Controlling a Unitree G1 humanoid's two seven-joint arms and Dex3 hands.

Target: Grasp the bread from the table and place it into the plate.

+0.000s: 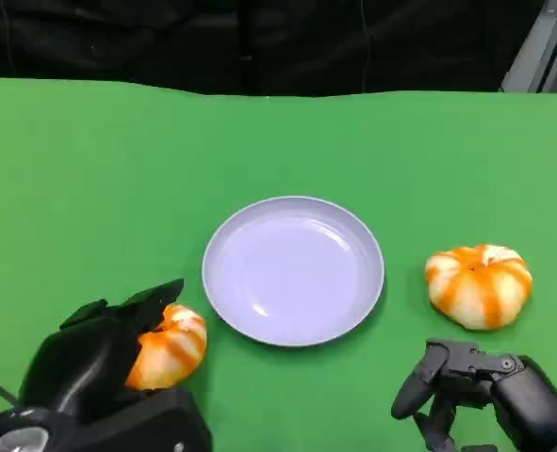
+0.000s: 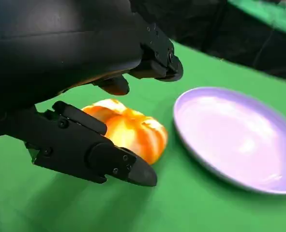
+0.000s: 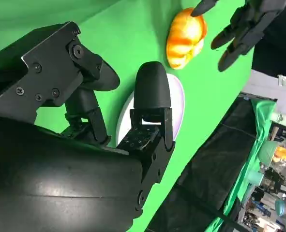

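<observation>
Reaching in at about 7 o'clock from the plate [image 1: 293, 270], the left hand [image 1: 104, 353] has its fingers apart around the nearer bread [image 1: 168, 346]; whether they are touching it I cannot tell, and the bun sits on the green table [image 1: 90, 188]. At 5 o'clock the right hand [image 1: 476, 386] hangs with fingers apart, holding nothing. A second bread [image 1: 479, 284] lies at 3 o'clock. The plate holds nothing: grasp, lift and placing all remain, by my judgement.

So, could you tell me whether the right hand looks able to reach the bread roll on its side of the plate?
Probably yes: the right hand sits just in front of that bread roll, fingers apart, with only bare green table between them.
</observation>
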